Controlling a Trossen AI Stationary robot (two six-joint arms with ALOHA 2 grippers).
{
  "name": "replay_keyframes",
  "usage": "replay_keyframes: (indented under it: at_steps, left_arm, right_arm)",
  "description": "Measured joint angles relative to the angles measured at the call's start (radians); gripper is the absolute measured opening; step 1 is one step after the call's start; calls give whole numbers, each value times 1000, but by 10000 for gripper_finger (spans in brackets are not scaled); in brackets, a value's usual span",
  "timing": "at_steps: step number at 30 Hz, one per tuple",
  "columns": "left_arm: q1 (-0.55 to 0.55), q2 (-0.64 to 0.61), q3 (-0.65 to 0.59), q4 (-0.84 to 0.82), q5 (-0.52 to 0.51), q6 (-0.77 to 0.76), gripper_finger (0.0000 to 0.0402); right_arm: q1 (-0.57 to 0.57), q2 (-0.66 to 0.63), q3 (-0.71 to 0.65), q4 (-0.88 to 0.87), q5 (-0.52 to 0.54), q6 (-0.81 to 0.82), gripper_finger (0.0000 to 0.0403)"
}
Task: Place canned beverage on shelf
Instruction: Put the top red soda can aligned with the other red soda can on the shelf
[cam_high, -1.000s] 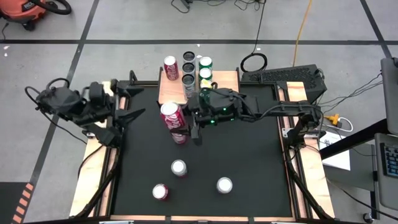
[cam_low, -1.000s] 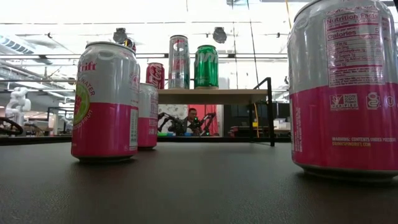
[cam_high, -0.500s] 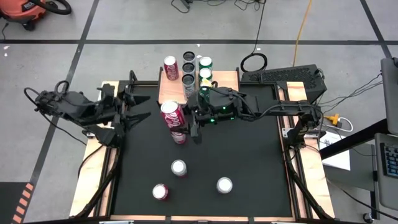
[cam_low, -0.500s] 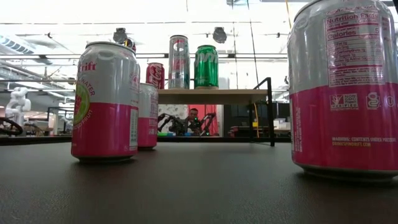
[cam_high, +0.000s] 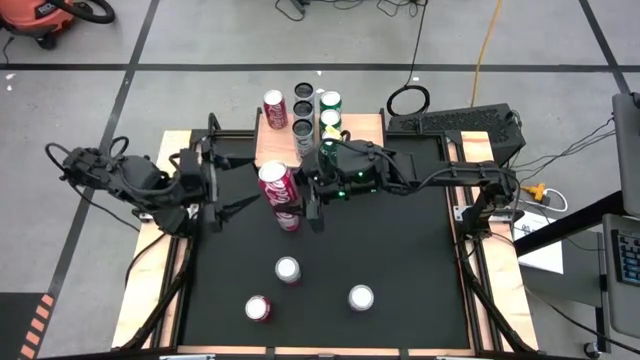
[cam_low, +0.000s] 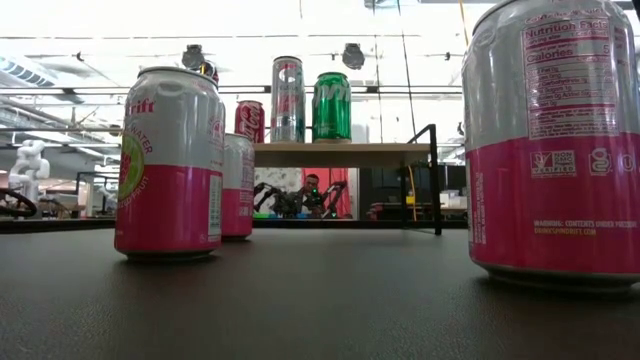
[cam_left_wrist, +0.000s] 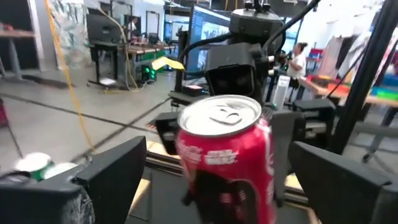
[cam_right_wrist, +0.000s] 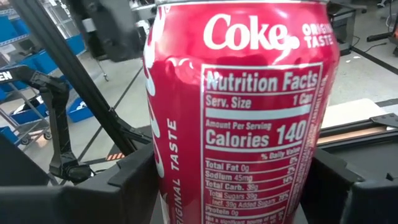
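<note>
Left end effector (cam_high: 228, 190) now nearer, spread wide, red Coke can (cam_high: 277, 184) upright, pinched by right end effector (cam_high: 312, 203), silver lid

Floor: grey tiles (cam_high: 200, 40), black seams.
Vacuum: orange (cam_high: 45, 18), far left corner.
Cable: yellow (cam_high: 487, 45).
Person: beyond table (cam_low: 309, 186).

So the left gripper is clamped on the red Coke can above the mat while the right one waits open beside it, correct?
No, the arms are swapped. The right gripper holds the red Coke can, as the right wrist view shows with its fingers on both sides of the can. The left gripper waits open beside it, clear in the high view.
</note>
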Motion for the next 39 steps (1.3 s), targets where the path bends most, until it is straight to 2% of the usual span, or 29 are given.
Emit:
replay_keyframes:
  at_steps: [8, 13, 18, 22, 39]
  left_arm:
    - [95, 12, 0, -3, 193, -210, 400]
    - [168, 12, 0, -1, 290, -223, 400]
    - [244, 19, 0, 9, 453, -226, 400]
    - [296, 36, 0, 8, 534, -249, 400]
    - [325, 73, 0, 60, 593, -276, 398]
  right_arm:
    - [0, 0, 0, 0, -1, 0, 277]
    - [0, 0, 0, 0, -3, 0, 277]
    - [0, 0, 0, 0, -3, 0, 277]
    - [0, 0, 0, 0, -3, 0, 277]
    - [0, 0, 0, -1, -1, -1, 277]
